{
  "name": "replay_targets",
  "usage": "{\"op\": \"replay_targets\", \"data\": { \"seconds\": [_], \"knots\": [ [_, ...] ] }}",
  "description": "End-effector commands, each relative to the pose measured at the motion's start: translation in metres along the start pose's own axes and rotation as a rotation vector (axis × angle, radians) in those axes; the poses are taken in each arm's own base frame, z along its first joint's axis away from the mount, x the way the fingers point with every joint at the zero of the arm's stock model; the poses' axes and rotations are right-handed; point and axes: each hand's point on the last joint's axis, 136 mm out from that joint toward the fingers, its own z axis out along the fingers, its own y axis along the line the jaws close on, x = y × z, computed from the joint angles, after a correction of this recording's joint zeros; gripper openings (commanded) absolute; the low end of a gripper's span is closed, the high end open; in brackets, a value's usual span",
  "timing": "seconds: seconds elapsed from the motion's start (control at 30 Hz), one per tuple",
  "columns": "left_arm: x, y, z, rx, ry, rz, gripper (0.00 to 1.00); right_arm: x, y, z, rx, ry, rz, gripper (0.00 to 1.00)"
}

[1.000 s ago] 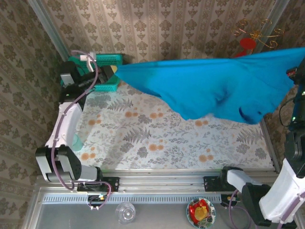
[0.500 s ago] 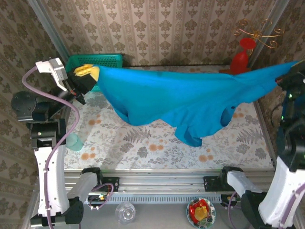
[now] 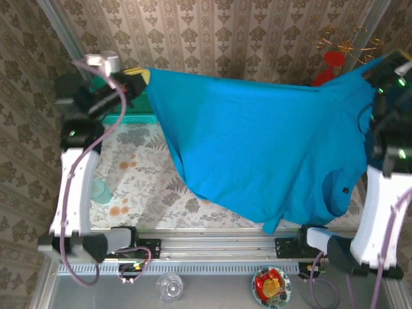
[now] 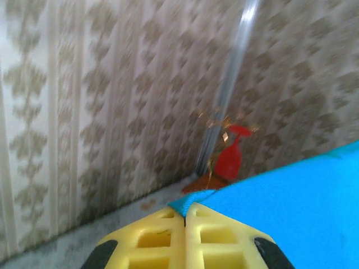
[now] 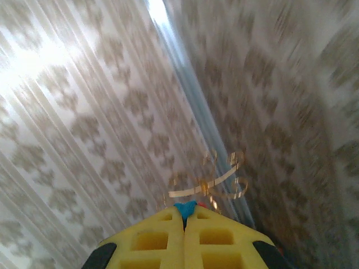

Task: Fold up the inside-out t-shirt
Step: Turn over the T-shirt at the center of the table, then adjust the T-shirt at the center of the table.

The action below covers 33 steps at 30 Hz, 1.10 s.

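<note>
Up high, my left gripper (image 4: 185, 217) is pinched tight on one corner of the inside-out t-shirt (image 4: 291, 196). Its two yellow pads (image 4: 151, 238) press together over the blue edge. My right gripper (image 5: 184, 217) is squeezed closed too, and a tiny blue tip of cloth pokes out between its pads.

I hold the two corners far apart and up in the air. I think this lets the shirt hang open and flat, so I can lay it down and fold it.

From above, the shirt hangs between my arms like a big blue sheet. It is soft, floppy and plain, with no picture. Its low end dangles over the flowery table (image 3: 148, 180), near the front rail.

A teal basket (image 3: 132, 118) sits below my left gripper. A shiny red ornament (image 3: 333, 59) with gold curls stands in the far corner.
</note>
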Motion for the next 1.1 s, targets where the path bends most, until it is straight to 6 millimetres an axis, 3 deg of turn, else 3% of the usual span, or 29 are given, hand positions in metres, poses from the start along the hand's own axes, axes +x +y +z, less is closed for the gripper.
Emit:
{"op": "replay_targets", "data": {
  "seconds": [0.0,0.07,0.17,0.23,0.3,0.4,0.47,0.6,0.7,0.83,1.07],
  "knots": [
    [0.05,0.061,0.031,-0.148,0.119,-0.013,0.0,0.057,0.009,0.06,-0.009,0.133,0.024,0.0],
    [0.07,0.097,0.051,-0.196,0.179,-0.036,0.0,0.097,0.011,0.096,0.007,0.219,0.017,0.0],
    [0.096,0.153,0.074,-0.308,0.257,-0.114,0.02,0.142,0.013,0.131,0.014,0.315,0.007,0.0],
    [0.108,0.176,0.084,-0.354,0.304,-0.16,0.21,0.173,0.015,0.144,0.008,0.419,-0.002,0.11],
    [0.113,0.184,0.09,-0.373,0.331,-0.179,0.29,0.198,0.017,0.146,0.004,0.516,-0.016,0.26],
    [0.113,0.175,0.092,-0.377,0.342,-0.173,0.35,0.224,0.021,0.133,-0.02,0.576,-0.045,0.32],
    [0.116,0.162,0.089,-0.379,0.358,-0.155,0.39,0.238,0.027,0.117,-0.06,0.596,-0.061,0.35],
    [0.152,0.136,0.077,-0.401,0.461,-0.157,0.41,0.28,0.049,0.079,-0.169,0.708,-0.108,0.37],
    [0.193,0.11,0.065,-0.413,0.559,-0.18,0.41,0.325,0.07,0.042,-0.283,0.863,-0.126,0.37],
    [0.257,0.08,0.042,-0.46,0.681,-0.254,0.4,0.392,0.109,-0.024,-0.497,1.091,-0.172,0.37],
    [0.352,0.029,0.016,-0.476,0.824,-0.408,0.41,0.498,0.157,-0.128,-0.709,1.356,-0.233,0.42]
  ]
}}
